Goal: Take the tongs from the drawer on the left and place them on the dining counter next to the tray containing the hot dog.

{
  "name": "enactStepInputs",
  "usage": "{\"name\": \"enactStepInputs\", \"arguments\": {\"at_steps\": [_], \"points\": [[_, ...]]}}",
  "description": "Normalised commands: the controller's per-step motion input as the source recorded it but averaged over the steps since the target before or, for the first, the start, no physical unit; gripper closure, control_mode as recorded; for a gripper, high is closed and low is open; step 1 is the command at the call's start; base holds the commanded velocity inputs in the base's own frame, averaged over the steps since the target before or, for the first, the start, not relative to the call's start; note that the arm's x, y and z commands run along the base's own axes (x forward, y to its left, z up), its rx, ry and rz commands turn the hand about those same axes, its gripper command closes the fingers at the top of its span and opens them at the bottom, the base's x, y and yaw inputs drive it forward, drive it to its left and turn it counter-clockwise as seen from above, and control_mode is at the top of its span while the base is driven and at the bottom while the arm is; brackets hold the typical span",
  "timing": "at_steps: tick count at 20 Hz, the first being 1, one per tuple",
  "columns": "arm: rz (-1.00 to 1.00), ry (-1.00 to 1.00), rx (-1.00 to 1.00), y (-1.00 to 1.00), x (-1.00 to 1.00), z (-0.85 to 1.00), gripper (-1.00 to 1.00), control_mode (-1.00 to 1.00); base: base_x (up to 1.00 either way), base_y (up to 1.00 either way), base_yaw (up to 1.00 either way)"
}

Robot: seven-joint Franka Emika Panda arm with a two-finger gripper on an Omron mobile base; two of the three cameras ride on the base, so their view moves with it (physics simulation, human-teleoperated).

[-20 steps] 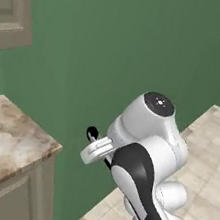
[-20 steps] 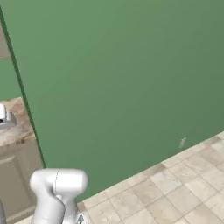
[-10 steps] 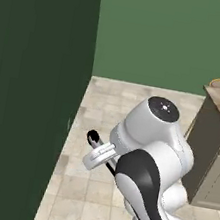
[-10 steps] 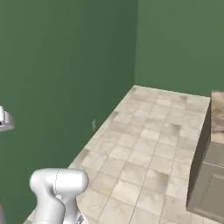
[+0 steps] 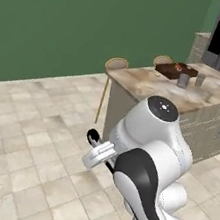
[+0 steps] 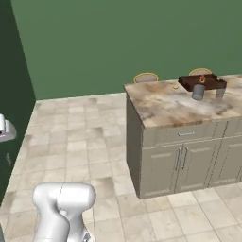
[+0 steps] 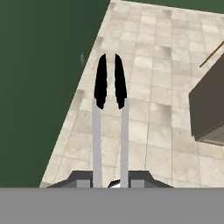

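Two grey cups [image 6: 198, 92] beside the tray [image 6: 202, 82] (stools [image 6: 146, 77] behind).

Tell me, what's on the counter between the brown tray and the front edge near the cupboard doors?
Two grey cups stand just in front of the tray; from them to the front edge the dining counter is bare marble. The right base view shows it best.
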Motion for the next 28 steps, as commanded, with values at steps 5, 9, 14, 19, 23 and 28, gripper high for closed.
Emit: {"name": "enactStepInputs", "arguments": {"at_steps": [5, 9, 14, 19, 23, 28], "points": [[0.00, 0.00, 0.00, 0.00, 0.00, 0.00, 1.00, 1.00, 1.00, 0.98, -0.52], [0.00, 0.00, 0.00, 0.00, 0.00, 0.00, 1.00, 1.00, 1.00, 1.00, -0.38], [0.00, 0.00, 0.00, 0.00, 0.00, 0.00, 1.00, 1.00, 1.00, 1.00, -0.41], [0.00, 0.00, 0.00, 0.00, 0.00, 0.00, 1.00, 1.00, 1.00, 1.00, -0.42], [0.00, 0.00, 0.00, 0.00, 0.00, 0.00, 1.00, 1.00, 0.97, 1.00, -0.45], [0.00, 0.00, 0.00, 0.00, 0.00, 0.00, 1.00, 1.00, 0.74, 1.00, -0.52]]}}
